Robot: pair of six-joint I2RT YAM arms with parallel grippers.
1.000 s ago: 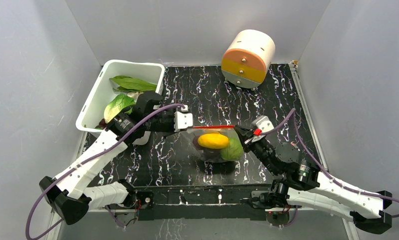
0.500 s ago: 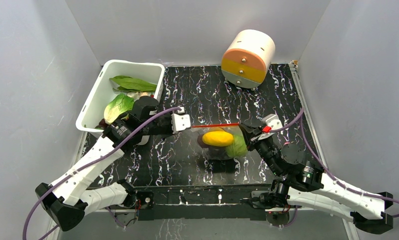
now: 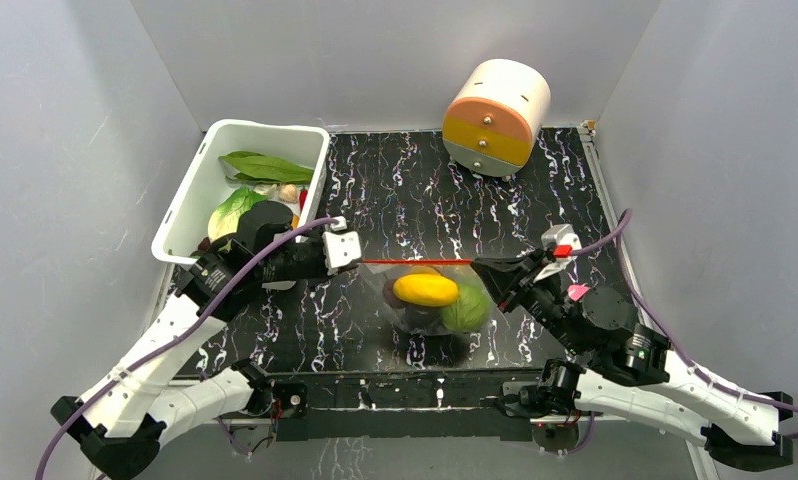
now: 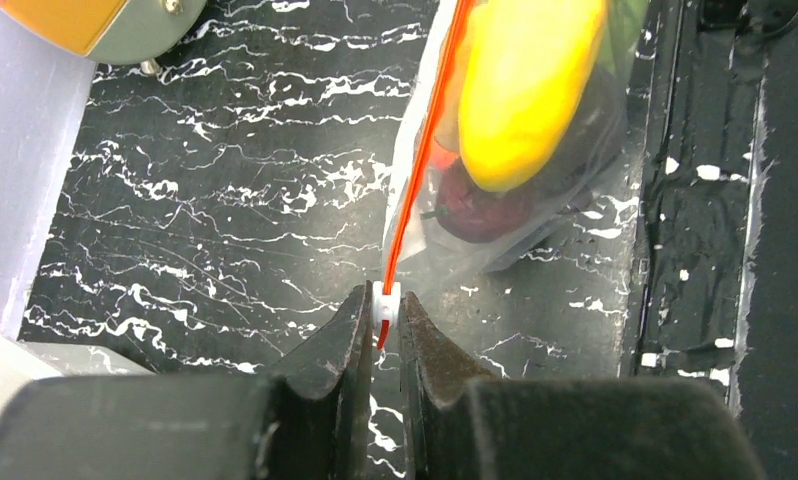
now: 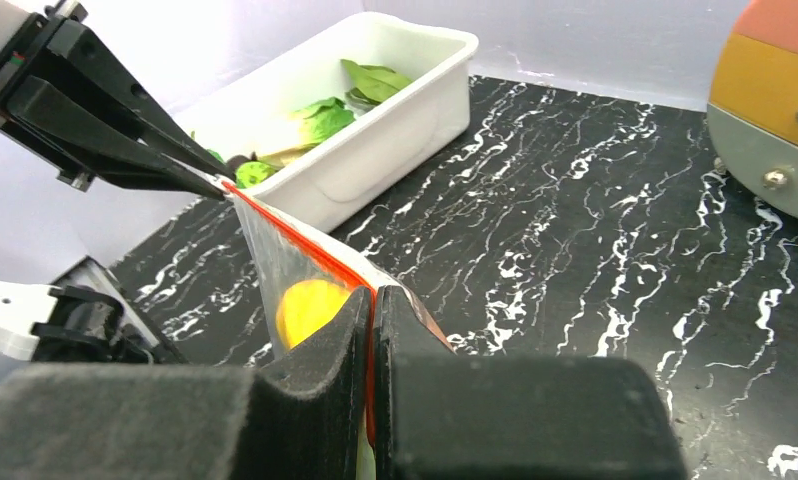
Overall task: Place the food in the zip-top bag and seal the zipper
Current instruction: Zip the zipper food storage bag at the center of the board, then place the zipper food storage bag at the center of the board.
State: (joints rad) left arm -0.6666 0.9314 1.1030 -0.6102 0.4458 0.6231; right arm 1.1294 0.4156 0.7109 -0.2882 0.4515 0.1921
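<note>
Left gripper fingers pinch tight on the slider tab. Right gripper is clamped on the zipper at its other end. I see the zip-top bag stretched between them at mid-table, with the yellow oval fruit and green cabbage inside.

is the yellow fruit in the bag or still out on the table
In the bag: the yellow fruit shows through the clear zip-top bag, below the orange-red zipper, next to the green cabbage.

Top camera: high, from near edge, looking down on counter. Wrist cameras: close, facing inward along zipper from opposite ends.
</note>
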